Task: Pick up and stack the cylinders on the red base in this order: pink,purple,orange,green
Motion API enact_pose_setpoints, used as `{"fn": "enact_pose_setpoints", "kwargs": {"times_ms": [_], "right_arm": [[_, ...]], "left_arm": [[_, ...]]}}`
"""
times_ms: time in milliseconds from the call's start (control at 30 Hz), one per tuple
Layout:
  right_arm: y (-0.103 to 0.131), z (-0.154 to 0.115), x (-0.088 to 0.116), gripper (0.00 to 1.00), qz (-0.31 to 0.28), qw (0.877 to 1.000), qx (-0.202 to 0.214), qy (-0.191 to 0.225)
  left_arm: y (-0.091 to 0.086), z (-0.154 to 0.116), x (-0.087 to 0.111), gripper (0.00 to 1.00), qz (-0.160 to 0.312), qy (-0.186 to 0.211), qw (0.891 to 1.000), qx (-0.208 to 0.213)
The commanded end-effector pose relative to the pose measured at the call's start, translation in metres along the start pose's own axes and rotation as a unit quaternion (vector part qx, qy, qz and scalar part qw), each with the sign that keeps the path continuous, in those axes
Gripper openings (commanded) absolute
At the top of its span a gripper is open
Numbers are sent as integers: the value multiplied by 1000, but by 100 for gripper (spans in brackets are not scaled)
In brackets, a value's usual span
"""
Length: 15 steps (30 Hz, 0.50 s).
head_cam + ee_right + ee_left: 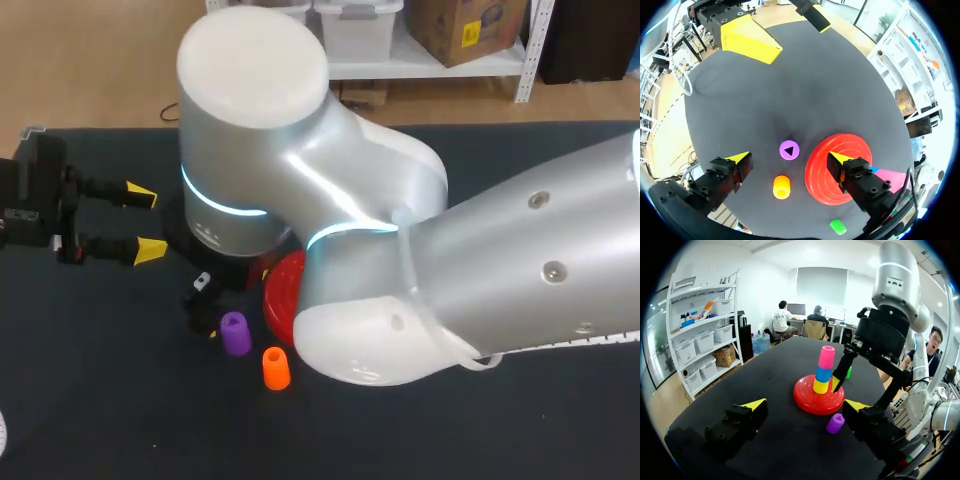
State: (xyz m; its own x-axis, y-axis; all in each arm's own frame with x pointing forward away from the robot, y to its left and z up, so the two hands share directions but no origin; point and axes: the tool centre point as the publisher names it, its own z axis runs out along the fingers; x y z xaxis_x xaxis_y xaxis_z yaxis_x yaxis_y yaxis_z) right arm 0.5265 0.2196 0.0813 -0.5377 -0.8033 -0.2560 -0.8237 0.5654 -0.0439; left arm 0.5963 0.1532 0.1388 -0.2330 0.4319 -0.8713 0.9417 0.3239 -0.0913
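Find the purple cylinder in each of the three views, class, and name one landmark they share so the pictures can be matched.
Head view: the purple cylinder is on the table beside the red base, next to the orange cylinder.
Left wrist view: it is on the table just in front of the red base.
Right wrist view: it is beside the red base, near the orange cylinder.
Shared landmark: the red base.

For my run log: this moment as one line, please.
pink stacked | purple, orange, green on table | left gripper open | right gripper open
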Motion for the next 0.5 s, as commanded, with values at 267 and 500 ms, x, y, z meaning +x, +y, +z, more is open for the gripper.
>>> {"fn": "enact_pose_setpoints", "kwargs": {"times_ms": [267,500], "right_arm": [[0,-1,1,100,1,1000,2,-2],[-2,16,5,100,15,999,33,40]], "left_arm": [[0,0,2,100,2,-3,1000,-1],[0,0,2,100,2,-3,1000,-1]]}}
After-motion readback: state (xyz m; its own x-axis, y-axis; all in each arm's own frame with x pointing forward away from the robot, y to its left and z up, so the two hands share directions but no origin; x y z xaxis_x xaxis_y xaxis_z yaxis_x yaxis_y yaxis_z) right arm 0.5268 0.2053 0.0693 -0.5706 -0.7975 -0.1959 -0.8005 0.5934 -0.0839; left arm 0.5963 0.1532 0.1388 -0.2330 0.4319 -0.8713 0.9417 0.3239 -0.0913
